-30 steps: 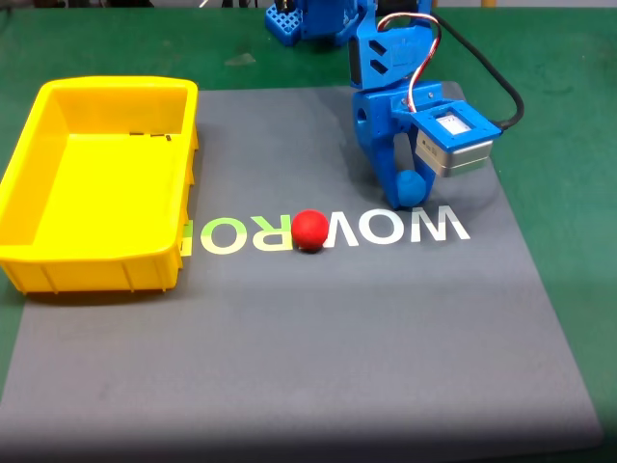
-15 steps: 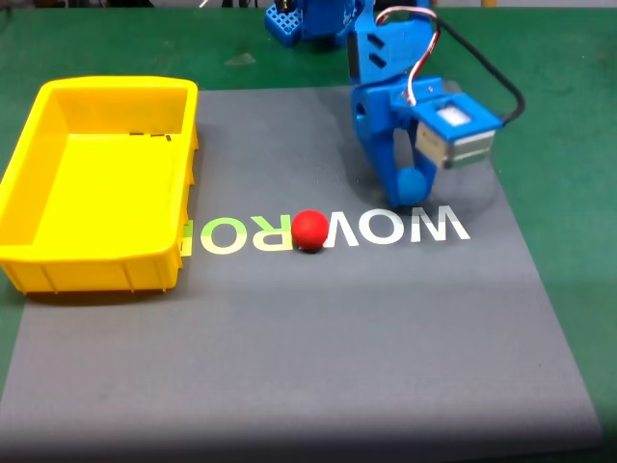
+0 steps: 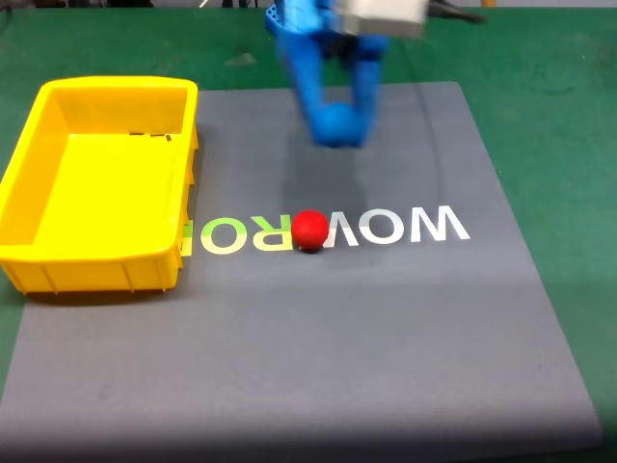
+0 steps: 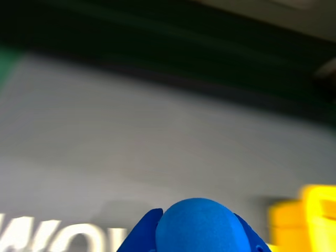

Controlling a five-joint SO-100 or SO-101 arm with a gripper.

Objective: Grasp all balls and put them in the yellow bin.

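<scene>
The red ball (image 3: 309, 231) rests on the grey mat among the white letters, apart from the arm. My blue gripper (image 3: 337, 130) hangs above the far part of the mat, blurred by motion, up and right of the red ball. In the wrist view the gripper (image 4: 197, 236) is shut on the blue ball (image 4: 195, 223), whose round top bulges between the fingers (image 4: 146, 233). The yellow bin (image 3: 96, 258) stands at the mat's left edge with nothing inside; the wrist view catches a blurred piece of the yellow bin (image 4: 310, 220) at the lower right.
The grey mat (image 3: 289, 367) with "WOVRO" lettering (image 3: 415, 227) lies on a green table (image 3: 559, 116). The arm's blue base (image 3: 289, 19) sits at the far edge.
The gripper has risen off the mat near the letter W and swung left and back with the blue ball in it. The red ball and bin have not moved.
</scene>
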